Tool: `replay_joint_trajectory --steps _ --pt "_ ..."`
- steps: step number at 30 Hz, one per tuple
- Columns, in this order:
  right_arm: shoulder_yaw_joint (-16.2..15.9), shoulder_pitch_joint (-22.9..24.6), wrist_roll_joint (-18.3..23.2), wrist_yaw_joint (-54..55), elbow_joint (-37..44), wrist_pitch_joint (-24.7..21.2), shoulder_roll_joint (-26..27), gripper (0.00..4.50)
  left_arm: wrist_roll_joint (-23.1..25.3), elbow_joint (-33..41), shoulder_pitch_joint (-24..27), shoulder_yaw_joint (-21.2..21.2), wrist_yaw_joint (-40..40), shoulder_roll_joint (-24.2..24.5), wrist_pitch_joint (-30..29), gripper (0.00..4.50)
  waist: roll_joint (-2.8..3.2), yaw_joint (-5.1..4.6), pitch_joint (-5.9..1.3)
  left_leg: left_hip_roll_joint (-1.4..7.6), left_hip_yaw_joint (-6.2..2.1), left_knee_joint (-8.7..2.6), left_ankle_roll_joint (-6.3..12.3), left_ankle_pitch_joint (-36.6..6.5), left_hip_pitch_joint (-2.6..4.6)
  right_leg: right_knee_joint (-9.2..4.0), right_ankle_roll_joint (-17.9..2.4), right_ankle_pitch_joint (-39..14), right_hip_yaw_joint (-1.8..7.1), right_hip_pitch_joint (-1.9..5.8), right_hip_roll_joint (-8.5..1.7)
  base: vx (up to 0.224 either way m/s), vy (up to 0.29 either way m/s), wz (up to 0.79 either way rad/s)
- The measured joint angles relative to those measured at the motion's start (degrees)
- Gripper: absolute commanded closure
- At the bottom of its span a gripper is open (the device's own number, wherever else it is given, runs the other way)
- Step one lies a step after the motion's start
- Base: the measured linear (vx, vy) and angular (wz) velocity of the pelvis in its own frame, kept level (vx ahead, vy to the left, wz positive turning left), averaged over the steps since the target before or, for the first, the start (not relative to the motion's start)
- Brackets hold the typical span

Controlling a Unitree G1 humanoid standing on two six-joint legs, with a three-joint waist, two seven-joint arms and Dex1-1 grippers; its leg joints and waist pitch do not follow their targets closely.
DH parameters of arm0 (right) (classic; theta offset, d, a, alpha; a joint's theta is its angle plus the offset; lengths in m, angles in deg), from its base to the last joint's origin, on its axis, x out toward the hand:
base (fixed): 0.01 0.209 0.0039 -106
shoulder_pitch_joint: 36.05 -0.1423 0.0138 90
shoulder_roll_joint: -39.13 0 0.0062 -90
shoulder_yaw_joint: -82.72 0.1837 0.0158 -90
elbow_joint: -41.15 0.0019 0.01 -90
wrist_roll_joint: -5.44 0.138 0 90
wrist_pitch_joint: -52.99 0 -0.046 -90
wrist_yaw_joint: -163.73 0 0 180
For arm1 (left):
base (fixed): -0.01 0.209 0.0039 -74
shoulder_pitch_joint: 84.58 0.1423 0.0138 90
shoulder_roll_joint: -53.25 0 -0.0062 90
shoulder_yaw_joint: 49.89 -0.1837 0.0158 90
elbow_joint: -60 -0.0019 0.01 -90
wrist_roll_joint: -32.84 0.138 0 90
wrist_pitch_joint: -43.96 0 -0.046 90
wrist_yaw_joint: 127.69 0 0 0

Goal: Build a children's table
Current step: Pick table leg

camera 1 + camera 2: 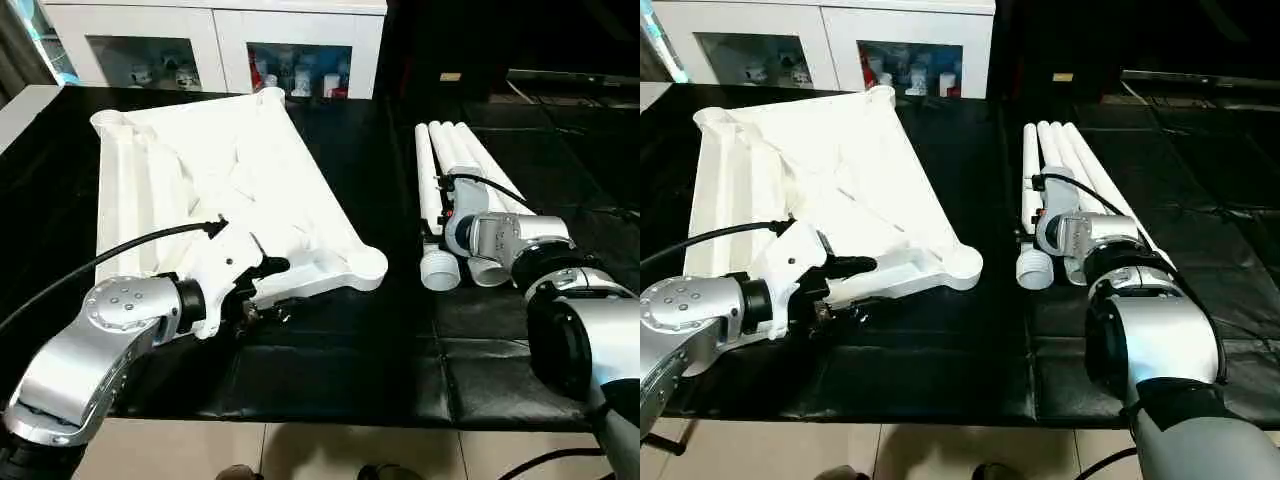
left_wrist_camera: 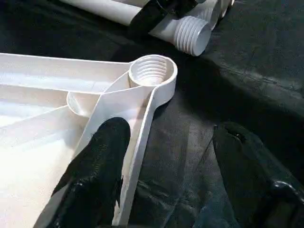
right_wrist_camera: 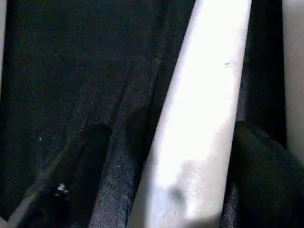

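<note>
Black padded work surface (image 1: 330,370), tiled floor along its near edge; white glass-door cabinet (image 1: 215,40) stands behind the far edge, small items inside it too small to read. No legible writing, brand or label on any part. Tabletop (image 1: 215,185) lies on the left half of the surface, ribbed underside up, long axis running from the far-left corner region toward the near middle, skewed so its near end swings toward centre. A round threaded socket (image 2: 151,71) sits at the near corner closest to the middle of the surface, opening upward. Left gripper (image 1: 270,285) is at the tabletop's near edge: the upper black finger (image 2: 97,175) lies over the rim just inside the ribbing, the lower one hangs over the black mat outside the rim. Jaws stand apart, straddling the edge wall; cannot tell whether they press on it. Four legs (image 1: 450,165) lie side by side on the right half of the surface, well apart from the tabletop, long axes running near-to-far, the bundle fanning slightly outward, threaded ends pointing at the near edge. Right gripper (image 3: 166,190) is down over the near part of the bundle, fingers spread either side of one leg (image 3: 199,118); contact not visible, so hold cannot be confirmed.
</note>
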Motion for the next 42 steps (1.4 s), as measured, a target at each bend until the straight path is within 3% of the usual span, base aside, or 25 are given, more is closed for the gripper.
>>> replay_joint_trajectory --steps 13,21,29,36,42 --pt "0.1 0.0 -0.3 0.08 0.04 -0.54 0.0 1.84 -0.06 -0.01 -0.26 -0.67 0.29 -0.37 -0.01 1.32 0.0 0.07 0.0 0.0 0.01 0.02 0.0 0.0 0.0 0.03 0.0 0.0 0.0 -0.01 0.0 0.0 0.0 0.0" --pt "1.98 0.01 0.28 1.06 0.04 0.26 0.1 2.55 -0.03 -0.03 -0.63 -1.3 0.79 -0.81 0.02 1.32 0.0 0.56 0.0 0.01 0.01 0.06 0.01 0.01 -0.01 0.07 -0.01 0.01 0.01 -0.02 0.0 0.0 0.0 0.0" --pt "3.27 0.11 0.94 1.6 0.04 3.62 0.86 2.65 -0.04 -0.11 -1.63 -1.74 1.33 -1.28 0.06 1.32 0.0 0.9 0.0 0.01 0.01 0.1 0.02 0.02 0.0 0.13 -0.01 0.0 0.01 -0.03 0.0 0.0 0.0 0.0" --pt "6.9 0.22 3.93 2.39 0.47 7.07 1.62 2.66 0.01 -1.53 -1.81 -1.57 2.46 -2.43 0.79 1.32 0.01 1.08 -0.02 0.04 0.01 0.37 0.02 0.02 0.02 0.57 -0.26 -0.15 0.0 -0.07 -0.01 0.0 0.0 0.0" --pt "9.19 2.51 6.81 0.84 8.83 12.41 1.71 2.66 -0.04 -3.66 -2.26 -1.07 5.06 -6.65 2.72 1.32 0.19 1.32 -0.16 0.06 0.01 0.81 -0.03 0.04 0.07 0.92 -0.37 -0.2 -0.11 0.06 -0.02 0.0 0.0 0.0"
